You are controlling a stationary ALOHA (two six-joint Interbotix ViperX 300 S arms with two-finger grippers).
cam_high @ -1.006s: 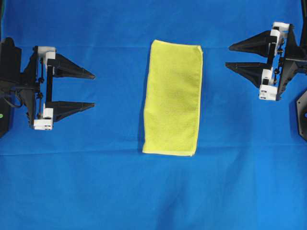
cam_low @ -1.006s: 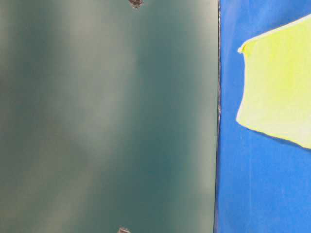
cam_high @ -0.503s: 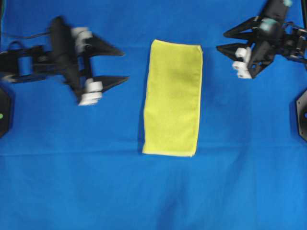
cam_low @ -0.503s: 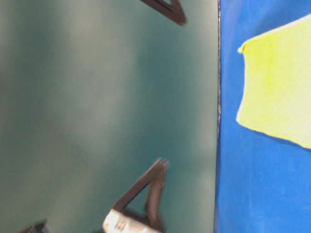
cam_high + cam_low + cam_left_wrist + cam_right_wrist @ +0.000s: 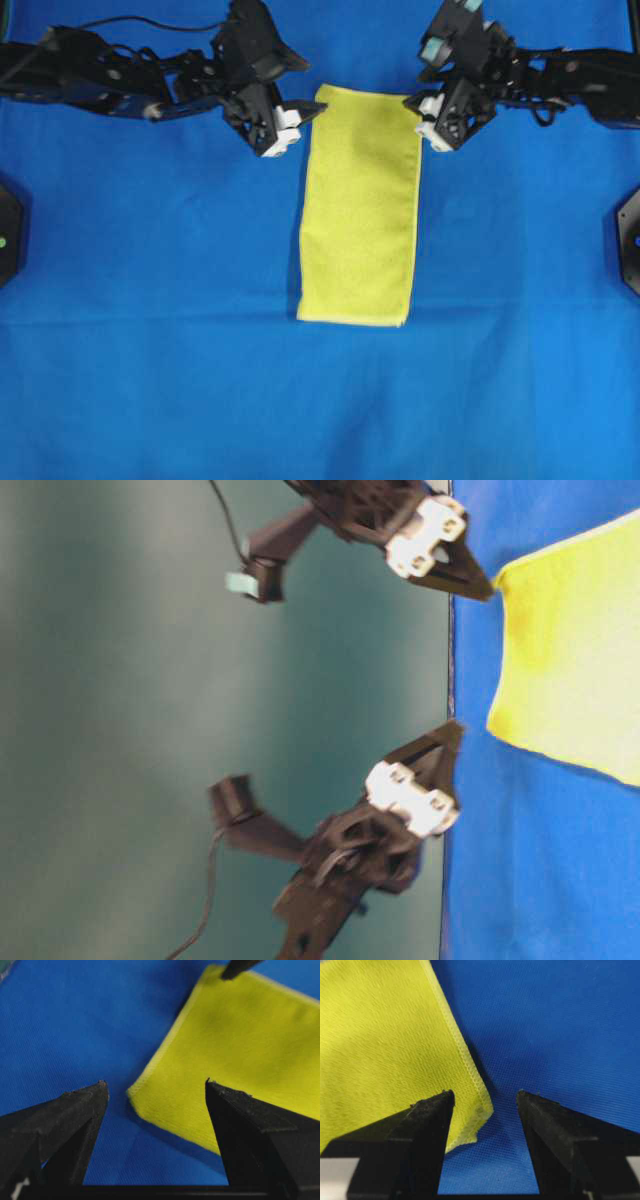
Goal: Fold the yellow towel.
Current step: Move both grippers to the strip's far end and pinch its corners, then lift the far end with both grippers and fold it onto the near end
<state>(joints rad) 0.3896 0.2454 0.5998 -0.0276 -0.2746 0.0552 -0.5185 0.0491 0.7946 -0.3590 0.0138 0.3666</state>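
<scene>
Fingers of both grippers, left (image 5: 155,1085) and right (image 5: 485,1095), spread astride far corners of the unfolded, oblong yellow towel (image 5: 360,205).

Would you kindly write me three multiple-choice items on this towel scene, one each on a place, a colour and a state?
1. Where are both pincers?
A. At the towel's far corners
B. At its near corners
C. Parked at the table's sides

2. What colour is the cloth under the towel?
A. Green
B. Blue
C. Grey

3. How do the left pincer's jaws stand?
A. Shut on the towel
B. Shut on nothing
C. Open

Answers:
1. A: overhead, the left pincer and right pincer flank the top corners of the yellow towel.
2. B: the blue cloth surrounds it.
3. C: its wrist view shows the fingers apart, astride the corner.
</scene>
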